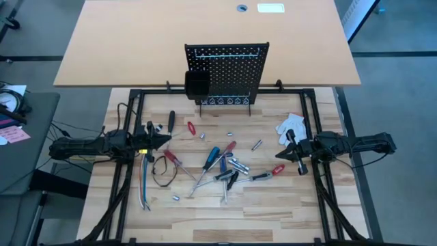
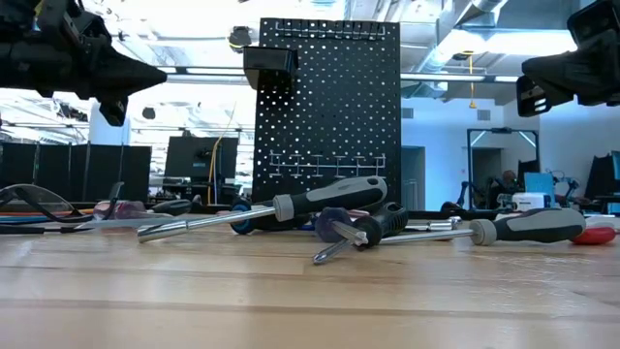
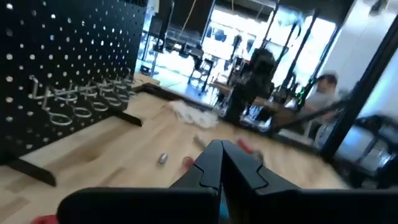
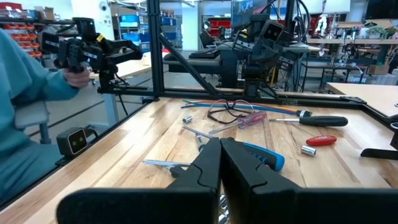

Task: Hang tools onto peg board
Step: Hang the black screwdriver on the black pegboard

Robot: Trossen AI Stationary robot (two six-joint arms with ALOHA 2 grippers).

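The black peg board (image 1: pixel 232 68) stands upright on its feet at the table's far middle, with a black bin (image 1: pixel 197 83) on its left side. The tools lie loose on the wooden table: a blue-handled screwdriver (image 1: pixel 212 158), red-handled ones (image 1: pixel 173 158), a black-handled one (image 1: pixel 171 121), grey-black drivers (image 2: pixel 325 199) and small silver bits (image 1: pixel 257 144). My left gripper (image 1: pixel 166 139) hovers shut at the left, level, pointing at the pile. At the right, my right gripper (image 1: pixel 280 156) hovers shut, also level and pointing at the pile. Neither holds anything.
A white glove (image 1: pixel 290 125) lies by the right gripper, and a bundle of loose cables (image 1: pixel 147 179) lies near the left one. A tan table (image 1: pixel 136 41) stands behind the peg board. A person in a teal sleeve (image 4: pixel 25 81) sits beyond the table's near side.
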